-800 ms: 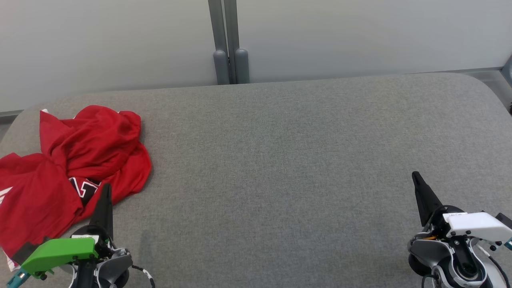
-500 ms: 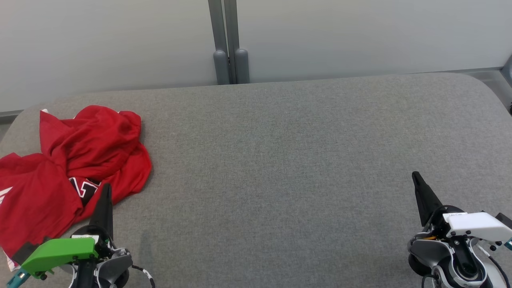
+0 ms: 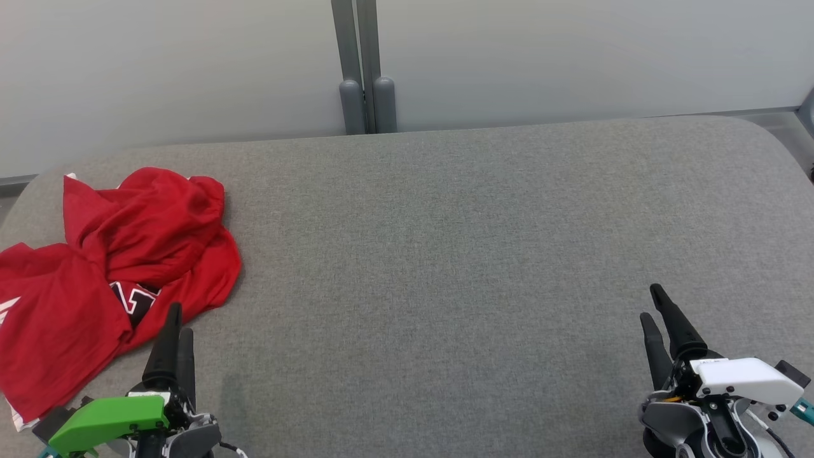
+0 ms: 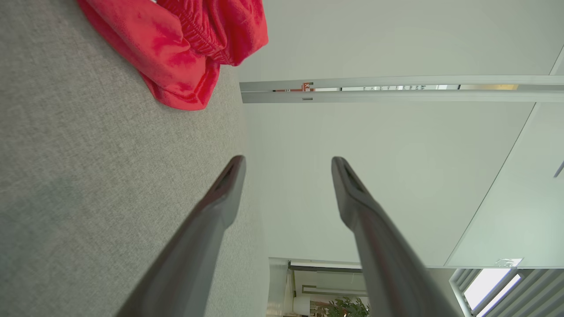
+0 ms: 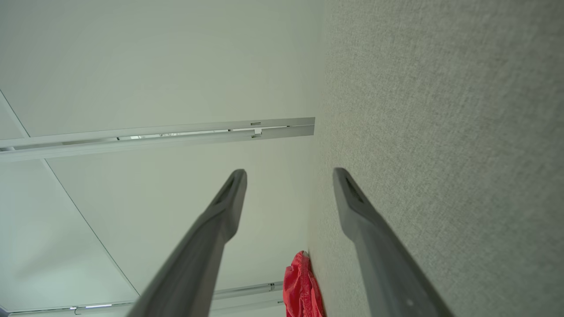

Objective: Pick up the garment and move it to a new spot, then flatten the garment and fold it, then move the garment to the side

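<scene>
fingers [image 4: 220, 198] of the left claw [image 3: 179, 320] stand spread wide, empty, touching nothing, at seven o'clock on the grey bench [image 3: 445, 254]. the red shirt [image 3: 114, 254] lies crumpled close ahead of its tips, between nine and twelve o'clock from it, its long axis running roughly seven to one, at the bench's left end. the right claw [image 3: 650, 303], equally wide and empty, sits well apart at five o'clock, so the left arm looks the nearer for the pickup.

Left end effector [image 3: 179, 320], right end effector [image 3: 650, 303] gape wide.
</scene>
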Robot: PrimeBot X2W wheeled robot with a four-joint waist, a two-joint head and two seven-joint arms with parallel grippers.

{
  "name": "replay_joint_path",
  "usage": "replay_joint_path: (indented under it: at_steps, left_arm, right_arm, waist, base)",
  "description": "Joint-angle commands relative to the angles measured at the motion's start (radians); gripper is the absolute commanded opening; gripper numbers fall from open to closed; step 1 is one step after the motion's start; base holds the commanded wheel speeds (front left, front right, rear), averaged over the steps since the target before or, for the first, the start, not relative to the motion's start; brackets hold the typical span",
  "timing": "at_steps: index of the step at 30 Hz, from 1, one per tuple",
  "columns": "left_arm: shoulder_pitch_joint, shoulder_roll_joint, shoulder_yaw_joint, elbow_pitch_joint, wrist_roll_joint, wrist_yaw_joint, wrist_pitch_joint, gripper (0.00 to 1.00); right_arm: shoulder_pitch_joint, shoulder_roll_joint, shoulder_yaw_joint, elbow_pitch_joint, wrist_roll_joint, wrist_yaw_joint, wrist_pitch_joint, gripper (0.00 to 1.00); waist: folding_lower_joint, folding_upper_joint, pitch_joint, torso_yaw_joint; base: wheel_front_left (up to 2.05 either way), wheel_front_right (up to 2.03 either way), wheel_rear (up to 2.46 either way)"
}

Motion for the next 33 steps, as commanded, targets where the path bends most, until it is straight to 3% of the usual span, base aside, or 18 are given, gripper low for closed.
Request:
replay_joint_path:
  at_steps: [1,10,23,33]
  left_arm:
    - [-0.008,0.004,-0.007,-0.023,0.016,-0.001,-0.013,1.00]
    - [-0.001,0.016,-0.033,-0.031,0.122,-0.002,-0.056,1.00]
    - [0.013,0.017,-0.040,-0.042,0.449,-0.003,-0.111,1.00]
    - [0.019,0.024,-0.054,-0.034,0.680,0.003,-0.147,1.00]
  right_arm:
    - [-0.014,-0.005,0.009,-0.023,-0.018,0.000,-0.013,1.00]
    - [-0.013,-0.012,0.032,-0.054,-0.183,0.000,-0.056,1.00]
    - [-0.007,-0.030,0.060,-0.113,-0.565,0.000,-0.110,1.00]
    - [-0.003,-0.035,0.061,-0.124,-0.758,0.000,-0.147,1.00]
  waist:
    - [0.0000,0.0000,0.000,0.000]
    - [0.0000,0.0000,0.000,0.004]
    - [0.0000,0.0000,-0.001,0.008]
    - [0.0000,0.0000,0.001,0.008]
  base:
    - [0.00,0.00,0.00]
    - [0.00,0.00,0.00]
    - [0.00,0.00,0.00]
    - [0.00,0.00,0.00]
